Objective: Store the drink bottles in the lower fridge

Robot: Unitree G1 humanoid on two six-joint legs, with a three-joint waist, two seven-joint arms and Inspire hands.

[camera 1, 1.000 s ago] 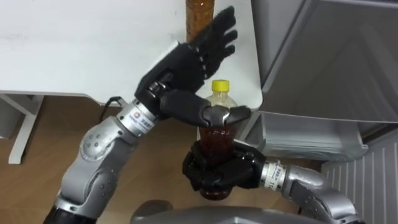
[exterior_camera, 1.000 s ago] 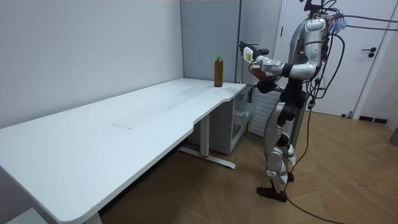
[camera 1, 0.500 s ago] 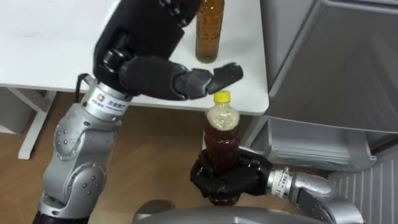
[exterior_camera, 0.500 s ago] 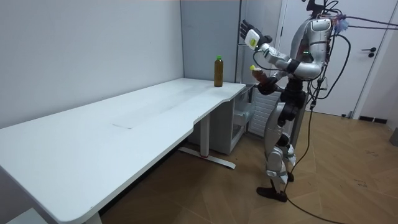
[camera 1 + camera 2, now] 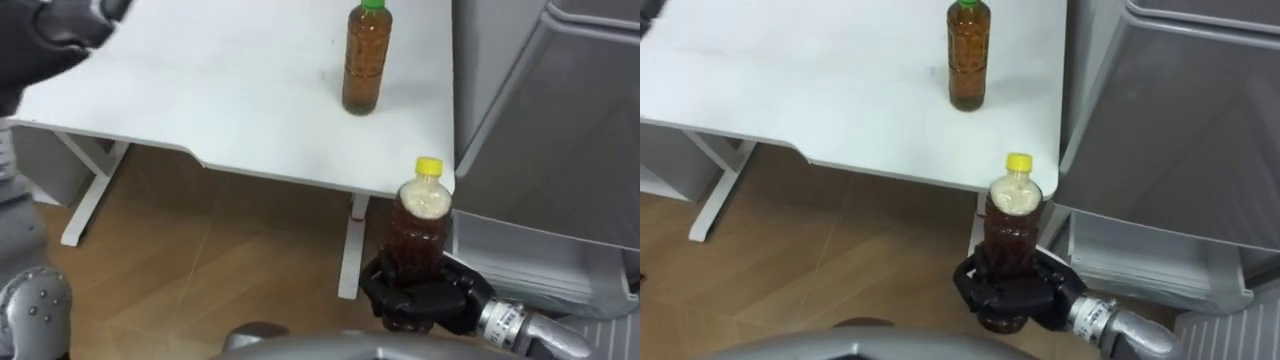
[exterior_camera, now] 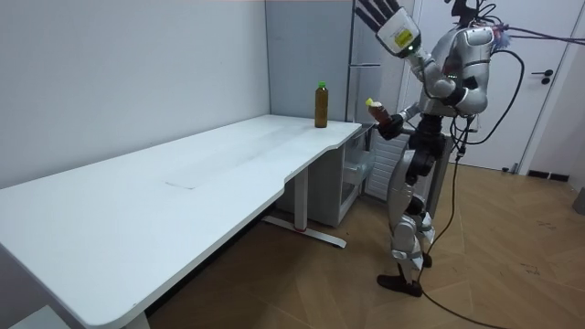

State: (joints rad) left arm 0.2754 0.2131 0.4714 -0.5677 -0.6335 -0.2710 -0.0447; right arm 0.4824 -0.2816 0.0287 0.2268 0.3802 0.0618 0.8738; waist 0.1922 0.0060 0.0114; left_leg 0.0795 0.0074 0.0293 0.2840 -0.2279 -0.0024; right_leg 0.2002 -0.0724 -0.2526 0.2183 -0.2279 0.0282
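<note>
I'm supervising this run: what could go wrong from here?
The right hand grips the yellow-capped bottle low, near its base, so it might tilt on the way to the fridge. It hangs close to the table corner and could knock it. The left hand, open overhead, might hit the green-capped bottle when lowered.

Right hand [image 5: 425, 300], at five o'clock in the eye views, curls its fingers around a bottle [image 5: 418, 235]. Left arm rises toward eleven o'clock, left hand [image 6: 384, 16] with fingers straight and spread.
</note>
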